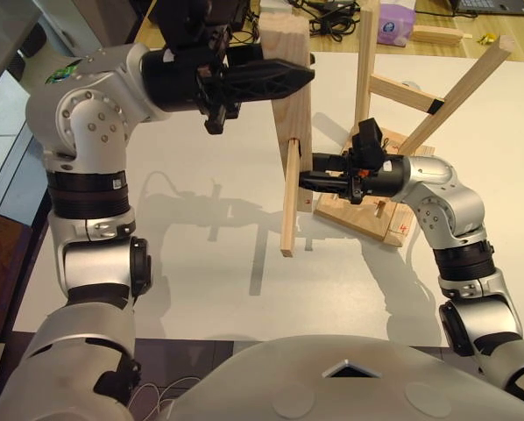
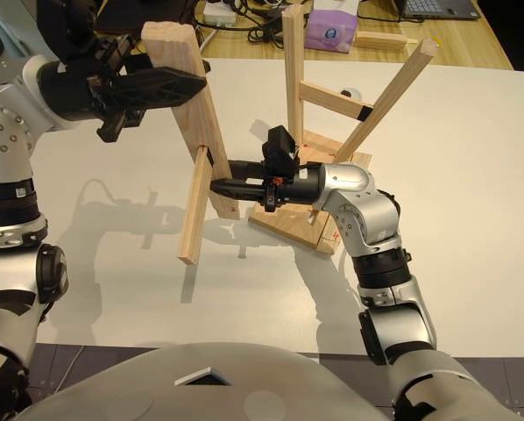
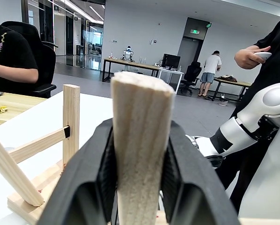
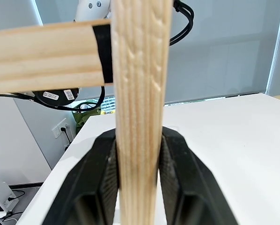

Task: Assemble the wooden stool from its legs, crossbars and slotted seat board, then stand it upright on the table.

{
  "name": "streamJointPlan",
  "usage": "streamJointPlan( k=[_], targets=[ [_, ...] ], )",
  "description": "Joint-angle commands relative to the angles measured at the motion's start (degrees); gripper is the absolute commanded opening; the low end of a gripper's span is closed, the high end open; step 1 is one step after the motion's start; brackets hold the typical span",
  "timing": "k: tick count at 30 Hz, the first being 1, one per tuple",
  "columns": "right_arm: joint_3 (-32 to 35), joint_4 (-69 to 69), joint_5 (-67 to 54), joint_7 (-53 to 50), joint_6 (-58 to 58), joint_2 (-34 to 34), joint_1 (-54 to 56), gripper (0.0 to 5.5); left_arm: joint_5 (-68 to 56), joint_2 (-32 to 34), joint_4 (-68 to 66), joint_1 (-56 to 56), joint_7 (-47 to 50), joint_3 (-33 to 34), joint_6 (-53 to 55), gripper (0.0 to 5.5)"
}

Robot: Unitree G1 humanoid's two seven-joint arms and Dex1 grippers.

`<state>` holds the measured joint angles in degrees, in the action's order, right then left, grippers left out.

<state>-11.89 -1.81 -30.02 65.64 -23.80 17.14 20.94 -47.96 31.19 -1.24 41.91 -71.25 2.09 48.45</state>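
Observation:
My left gripper (image 1: 301, 74) is shut on the upper part of a wide wooden leg (image 1: 290, 96), held tilted above the table. A thin crossbar (image 1: 288, 210) with a black-taped end hangs down from the leg's side. My right gripper (image 1: 303, 182) is shut on the same leg just below that joint; the right wrist view shows the leg (image 4: 140, 93) between the pads and the crossbar (image 4: 41, 58) branching off. Behind the right gripper, the slotted seat board (image 1: 371, 224) lies on the table with two legs (image 1: 364, 61) standing up from it, joined by a crossbar (image 1: 402, 90).
The white table (image 1: 201, 289) has free room at the front and left. A second desk behind it carries a purple tissue box (image 1: 393, 22), cables (image 1: 328, 13) and a loose wooden piece (image 1: 437, 35).

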Motion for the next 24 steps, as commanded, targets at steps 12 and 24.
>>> streamJointPlan(
  k=[12, 24],
  targets=[
    [0.0, 3.0, 5.0, -0.7, 4.5, 2.2, 0.3, 2.11, 0.0, -1.0, -1.4, 0.3, 2.9, 1.5, -0.9, 1.04],
    [8.9, -0.7, 6.3, 0.7, 8.6, 16.1, -11.4, 4.31, 6.5, -8.2, 0.6, -7.0, 24.7, 7.7, -9.4, 1.02]
  ],
)
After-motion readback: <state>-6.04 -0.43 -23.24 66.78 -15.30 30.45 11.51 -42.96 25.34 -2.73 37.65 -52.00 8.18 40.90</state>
